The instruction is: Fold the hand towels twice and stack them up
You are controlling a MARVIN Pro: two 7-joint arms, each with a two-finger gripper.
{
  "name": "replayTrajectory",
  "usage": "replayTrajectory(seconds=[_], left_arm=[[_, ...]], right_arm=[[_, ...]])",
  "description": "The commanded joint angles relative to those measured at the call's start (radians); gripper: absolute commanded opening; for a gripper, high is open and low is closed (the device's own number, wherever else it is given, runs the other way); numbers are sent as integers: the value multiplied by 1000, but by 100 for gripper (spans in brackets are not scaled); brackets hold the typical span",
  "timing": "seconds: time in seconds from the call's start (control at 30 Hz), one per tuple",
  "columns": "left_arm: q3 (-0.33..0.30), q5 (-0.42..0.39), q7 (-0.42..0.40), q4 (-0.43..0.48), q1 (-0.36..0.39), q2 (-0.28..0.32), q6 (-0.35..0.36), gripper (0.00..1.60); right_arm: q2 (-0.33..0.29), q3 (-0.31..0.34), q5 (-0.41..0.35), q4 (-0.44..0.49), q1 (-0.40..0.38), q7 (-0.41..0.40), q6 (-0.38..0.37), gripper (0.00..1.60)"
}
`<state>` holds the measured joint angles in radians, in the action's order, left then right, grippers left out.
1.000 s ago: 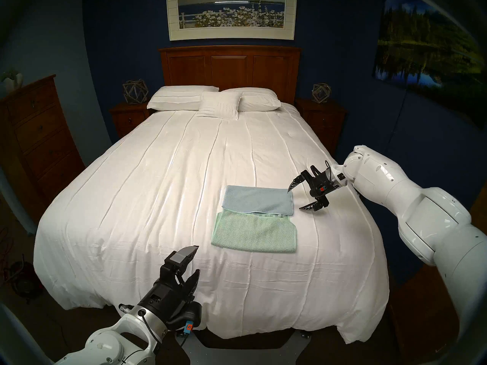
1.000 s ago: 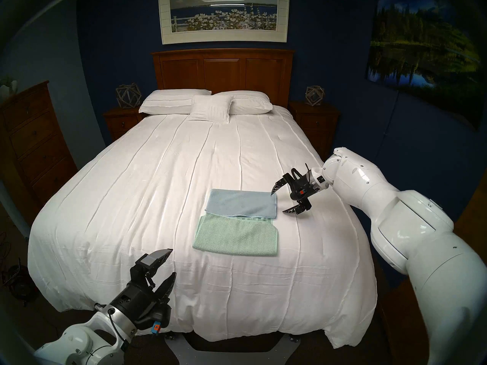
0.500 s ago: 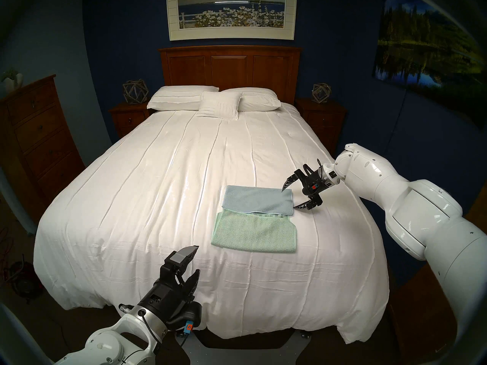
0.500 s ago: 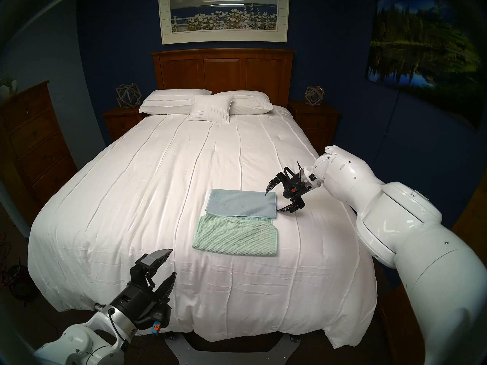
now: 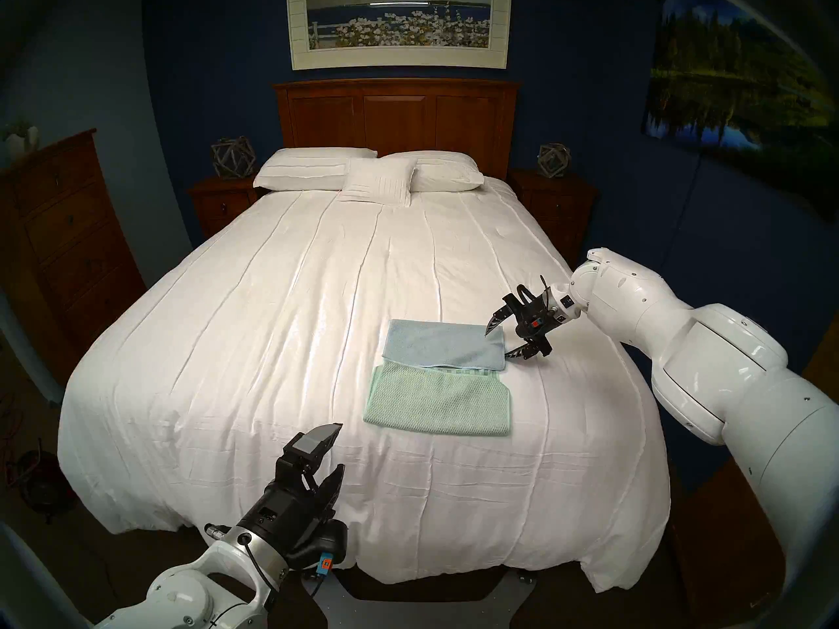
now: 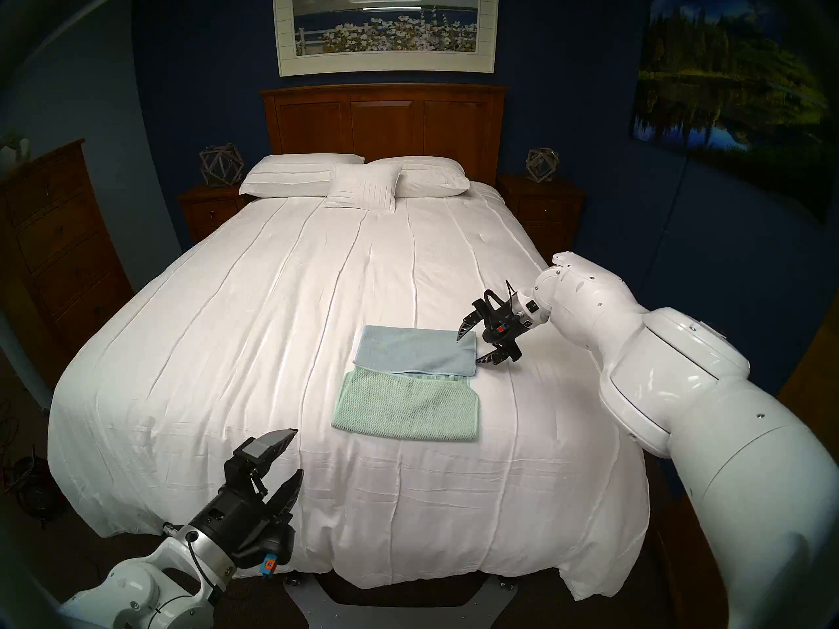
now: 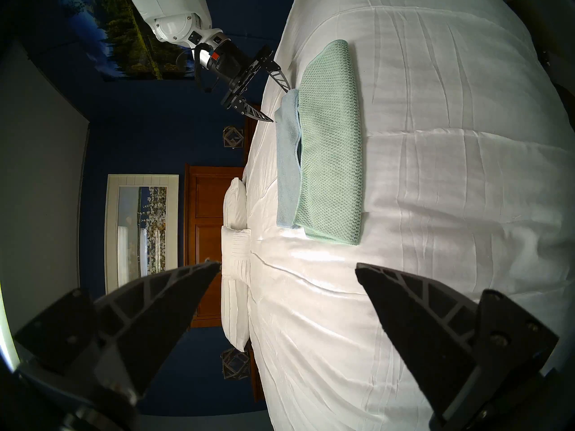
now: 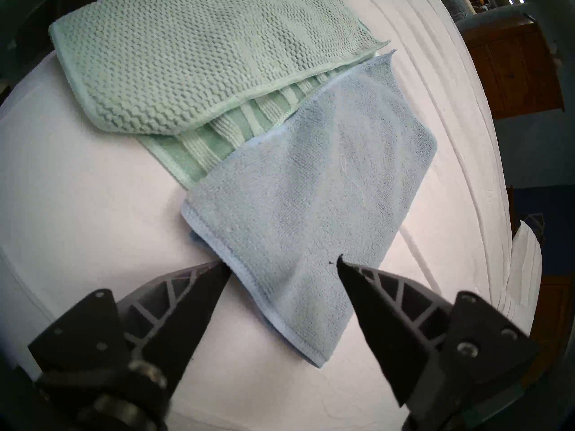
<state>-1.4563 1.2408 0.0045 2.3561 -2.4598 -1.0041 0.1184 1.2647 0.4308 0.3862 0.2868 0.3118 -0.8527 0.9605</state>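
Blue terry, the blue towel (image 8: pixel 314 184) lies folded on the bed (image 5: pixel 272 296), its short end between the fingers of the right end effector (image 8: pixel 284 267), which stands part open with nothing gripped. Just on the near side of it the green towel (image 8: pixel 193 57) lies under its long edge. Closing here may pinch only the top layer, or snag the bedspread beneath, so the fold could peel apart. Well back from both, the left end effector (image 5: pixel 333 449) hangs open and empty.
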Motion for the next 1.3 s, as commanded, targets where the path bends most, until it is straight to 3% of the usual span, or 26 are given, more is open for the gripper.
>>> replayTrajectory(seconds=[0.0, 0.37, 0.6, 1.27], left_arm=[[-1, 0, 5, 18, -1, 0, -1, 160], [0, 0, 5, 16, 1, -1, -1, 160], [0, 0, 4, 15, 2, -1, -1, 160], [1, 0, 4, 13, 4, -1, -1, 160]], right_arm=[[21, -13, 16, 1, -37, 9, -1, 65], [56, -28, 41, 44, -75, 1, -1, 18], [103, -31, 55, 70, -107, 6, -1, 24], [268, -60, 115, 107, -131, 23, -1, 21]])
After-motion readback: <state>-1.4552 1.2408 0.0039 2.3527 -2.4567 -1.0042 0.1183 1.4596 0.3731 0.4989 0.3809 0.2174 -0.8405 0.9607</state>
